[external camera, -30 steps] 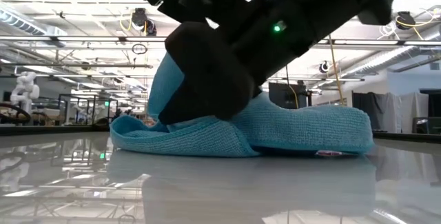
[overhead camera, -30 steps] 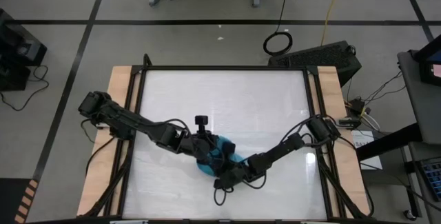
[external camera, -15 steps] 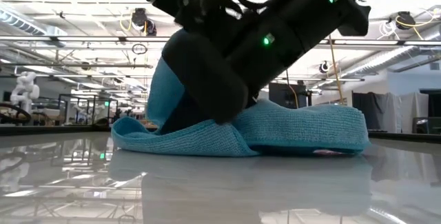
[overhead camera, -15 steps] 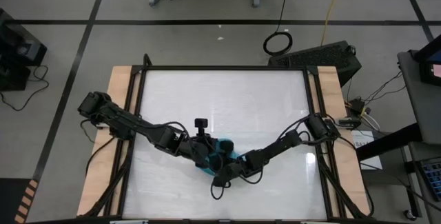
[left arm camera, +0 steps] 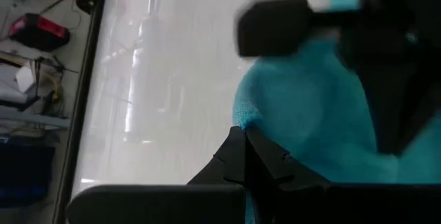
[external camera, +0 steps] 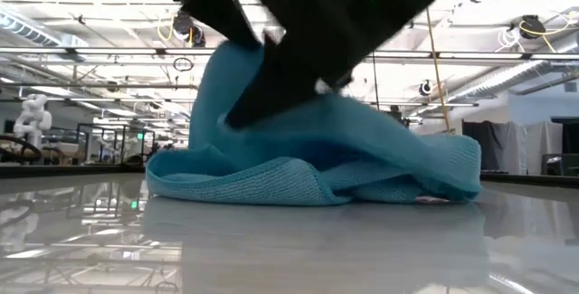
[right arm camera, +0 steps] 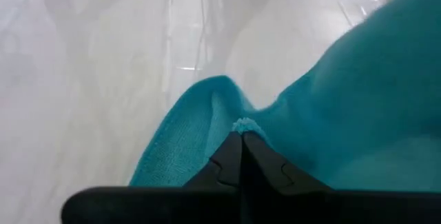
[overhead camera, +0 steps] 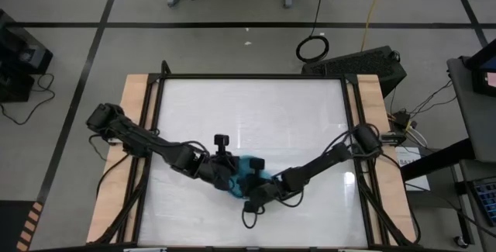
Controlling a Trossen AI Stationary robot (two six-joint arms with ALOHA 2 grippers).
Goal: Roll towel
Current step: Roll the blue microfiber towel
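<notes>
The turquoise towel point(overhead camera: 249, 167) lies bunched near the table's middle, toward the near edge. In the low view the towel point(external camera: 380, 154) humps up in its middle, while its lower fold point(external camera: 244, 185) rests on the table. My left gripper point(left arm camera: 244, 145) reaches in from the left and is shut on the towel. My right gripper point(right arm camera: 241, 148) reaches in from the right and is also shut on it. In the high view, left gripper point(overhead camera: 231, 181) and right gripper point(overhead camera: 256, 188) meet close together at the towel's near side. My left gripper pinches a small point of the towel's edge point(left arm camera: 241, 119) between its two fingers; one layer or several, I cannot tell. The cloth beyond the fingers is raised off the table. My right gripper pinches a small tuft of the towel's edge point(right arm camera: 241, 124) between its two fingers, beside a raised fold point(right arm camera: 200, 103). The held cloth stands above the table while the lower fold stays down.
The glossy white tabletop point(overhead camera: 256, 105) lies open on the far side of the towel. Wooden side rails point(overhead camera: 136, 128) and a dark frame border the table. Cables hang near my right arm's wrist point(overhead camera: 248, 217).
The towel's upper cloth has been drawn up into a higher hump; its lower fold has stayed on the table. In the low view my right gripper has risen a little from low on the towel to partway up it.
</notes>
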